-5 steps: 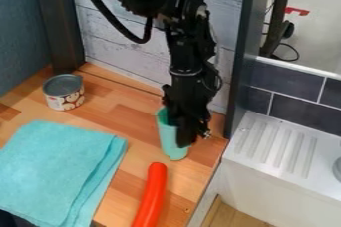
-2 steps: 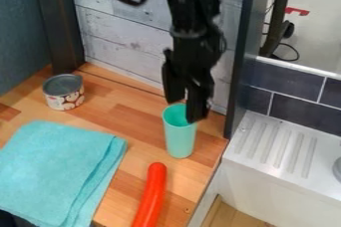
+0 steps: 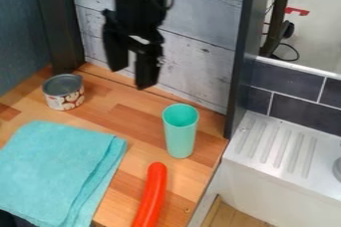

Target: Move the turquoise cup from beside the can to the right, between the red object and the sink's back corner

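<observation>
We are seeing a wooden bench [image 3: 133, 121] meeting a whitewashed plank wall [image 3: 193, 61], a white ribbed drainboard [image 3: 276, 144] lying right; the red sausage-like thing [image 3: 152, 191] is running off the near edge; the hand [image 3: 128, 77] is hanging spread and empty, between the can [image 3: 64, 92] and the upright turquoise cup [image 3: 180, 134]; a folded turquoise cloth [image 3: 57, 171] is lying near left.

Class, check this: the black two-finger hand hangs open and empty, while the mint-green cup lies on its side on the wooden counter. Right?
Not quite: the camera view shows the cup standing upright on the counter. The hand does hang open and empty.
</observation>
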`<state>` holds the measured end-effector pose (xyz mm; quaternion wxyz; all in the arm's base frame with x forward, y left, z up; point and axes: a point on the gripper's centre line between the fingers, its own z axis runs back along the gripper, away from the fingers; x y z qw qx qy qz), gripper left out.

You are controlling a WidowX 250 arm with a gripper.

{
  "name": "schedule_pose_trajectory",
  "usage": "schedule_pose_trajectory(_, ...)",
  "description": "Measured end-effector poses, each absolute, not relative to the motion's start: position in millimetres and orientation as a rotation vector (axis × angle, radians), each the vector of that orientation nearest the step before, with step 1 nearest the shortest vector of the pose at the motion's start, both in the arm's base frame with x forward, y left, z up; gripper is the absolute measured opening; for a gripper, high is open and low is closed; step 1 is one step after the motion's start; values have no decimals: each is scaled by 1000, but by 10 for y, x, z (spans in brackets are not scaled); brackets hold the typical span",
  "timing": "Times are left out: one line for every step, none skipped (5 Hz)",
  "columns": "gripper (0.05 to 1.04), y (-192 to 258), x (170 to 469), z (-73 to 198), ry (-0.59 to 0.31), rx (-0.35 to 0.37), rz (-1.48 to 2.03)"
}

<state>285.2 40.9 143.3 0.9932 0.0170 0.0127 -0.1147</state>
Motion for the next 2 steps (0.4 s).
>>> schedule_pose_trajectory(1001,726,2660,1383,73,43,-159)
schedule_pose_trajectory(1001,929,2599,1344,75,63,-136)
